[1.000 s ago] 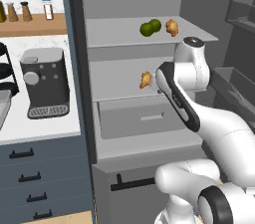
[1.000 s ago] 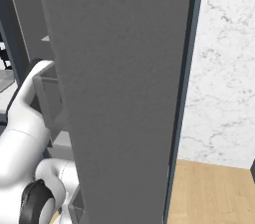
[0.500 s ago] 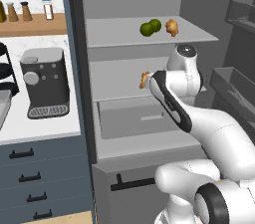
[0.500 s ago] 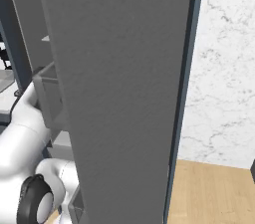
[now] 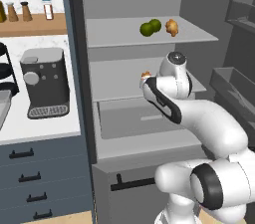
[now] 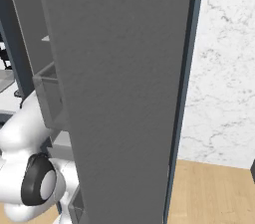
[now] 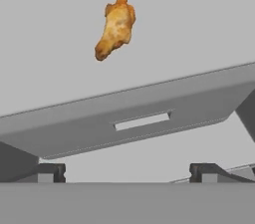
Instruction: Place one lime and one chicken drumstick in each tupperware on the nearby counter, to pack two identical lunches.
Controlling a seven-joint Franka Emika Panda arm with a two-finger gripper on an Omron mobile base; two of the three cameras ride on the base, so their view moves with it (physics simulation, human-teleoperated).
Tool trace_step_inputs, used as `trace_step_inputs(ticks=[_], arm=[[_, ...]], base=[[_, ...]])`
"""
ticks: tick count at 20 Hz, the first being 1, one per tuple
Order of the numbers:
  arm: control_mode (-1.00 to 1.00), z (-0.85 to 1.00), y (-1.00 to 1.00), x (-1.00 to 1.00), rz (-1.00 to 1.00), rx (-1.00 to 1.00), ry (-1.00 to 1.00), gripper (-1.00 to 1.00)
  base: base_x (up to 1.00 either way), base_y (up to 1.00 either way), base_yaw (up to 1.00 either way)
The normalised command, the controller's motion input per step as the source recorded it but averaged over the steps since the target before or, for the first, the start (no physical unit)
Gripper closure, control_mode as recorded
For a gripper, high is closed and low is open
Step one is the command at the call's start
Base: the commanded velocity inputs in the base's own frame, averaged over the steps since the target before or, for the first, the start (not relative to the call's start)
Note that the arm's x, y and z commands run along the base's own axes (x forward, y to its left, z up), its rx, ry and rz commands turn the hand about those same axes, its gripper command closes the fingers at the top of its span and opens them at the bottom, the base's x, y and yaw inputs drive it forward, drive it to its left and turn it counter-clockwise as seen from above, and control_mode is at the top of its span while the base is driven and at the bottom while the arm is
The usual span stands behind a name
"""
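Observation:
In the hand view a golden-brown chicken drumstick (image 7: 115, 28) lies on the fridge's middle shelf (image 7: 199, 34), ahead of and above my gripper (image 7: 127, 172). Its two dark fingertips (image 7: 50, 172) stand wide apart, open and empty, short of the shelf's front. From the left base view my hand (image 5: 174, 68) reaches into the open fridge and covers most of that drumstick (image 5: 146, 74). On the top shelf sit two limes (image 5: 149, 27) with a second drumstick (image 5: 172, 27) to their right. A light-grey tupperware corner (image 5: 3, 106) shows at the counter's (image 5: 35, 126) left edge.
Under the middle shelf is a grey drawer with a slot handle (image 7: 142, 121). A coffee machine (image 5: 44, 83) and a black rack (image 5: 4, 71) stand on the counter. Door bins (image 5: 234, 81) hang at the right. The open fridge door (image 6: 114, 68) blocks the right base view.
My hand has shifted left and deeper toward the middle shelf, now covering more of the drumstick there. The jaws stay open. Nothing else has moved.

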Motion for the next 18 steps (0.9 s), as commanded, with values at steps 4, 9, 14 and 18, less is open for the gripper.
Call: trace_step_inputs(ticks=[4,9,14,18], arm=[[-1.00,-0.05,0.00,0.55,-0.03,0.02,0.00,-1.00],[-1.00,0.00,0.00,0.49,-0.06,0.03,0.00,-1.00],[-1.00,-0.09,0.00,0.39,-0.04,0.00,0.00,-1.00],[-1.00,-0.09,0.00,0.38,-0.04,0.00,0.00,-1.00]], base=[[0.00,0.00,0.00],[0.00,0.00,0.00],[0.00,0.00,0.00],[0.00,0.00,0.00]])
